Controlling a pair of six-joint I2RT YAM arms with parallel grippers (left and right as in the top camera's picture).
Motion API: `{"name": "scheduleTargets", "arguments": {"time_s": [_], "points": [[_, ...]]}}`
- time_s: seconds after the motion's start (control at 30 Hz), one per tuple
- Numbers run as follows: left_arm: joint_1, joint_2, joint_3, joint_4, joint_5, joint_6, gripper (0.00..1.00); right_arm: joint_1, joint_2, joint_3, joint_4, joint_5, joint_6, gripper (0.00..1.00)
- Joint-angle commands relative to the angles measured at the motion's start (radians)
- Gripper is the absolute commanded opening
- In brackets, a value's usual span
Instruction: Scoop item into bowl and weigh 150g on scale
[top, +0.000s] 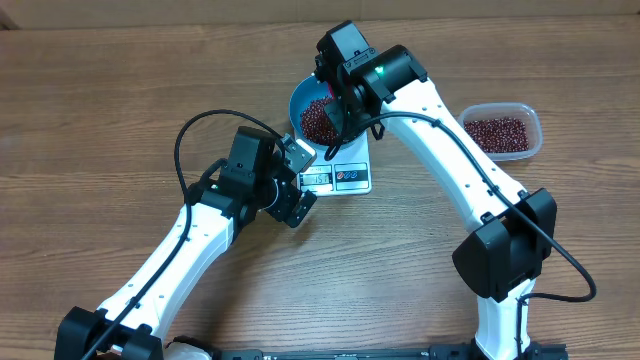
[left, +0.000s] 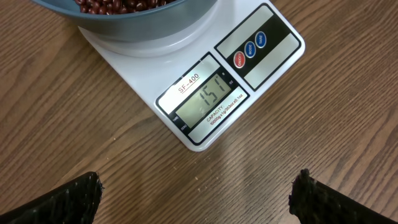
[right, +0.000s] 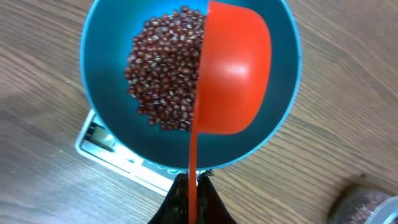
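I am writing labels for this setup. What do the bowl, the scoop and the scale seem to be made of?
The bowl: probably plastic, smooth blue with a soft sheen. The scoop: likely plastic, glossy orange-red with a bright highlight. The scale: white plastic casing, it seems, smooth with rounded moulded corners.

The scale (left: 152, 71) bears the label "SF-400" above its display (left: 208, 101), which reads "151", with "CAPACITY" printed beneath.
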Motion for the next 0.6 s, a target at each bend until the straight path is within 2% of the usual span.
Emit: {"name": "scheduleTargets", "arguments": {"time_s": [0.0,0.33,0.47,0.57], "points": [[0.0,0.008,-0.005,0.003,0.011,-0.006,1.0,-0.04,-0.043,0.035,0.004,-0.092,-0.004,0.04],[0.0,0.008,-0.005,0.003,0.011,-0.006,1.0,-0.188,-0.085,0.035,0.008,-0.411,-0.057,0.04],[0.0,0.008,-0.005,0.003,0.011,-0.006,0.99,-0.204,-0.076,0.035,0.016,-0.401,-0.057,0.04],[0.0,0.008,-0.005,0.003,0.011,-0.006,1.0,-0.186,-0.064,0.034,0.029,-0.314,-0.056,0.04]]}}
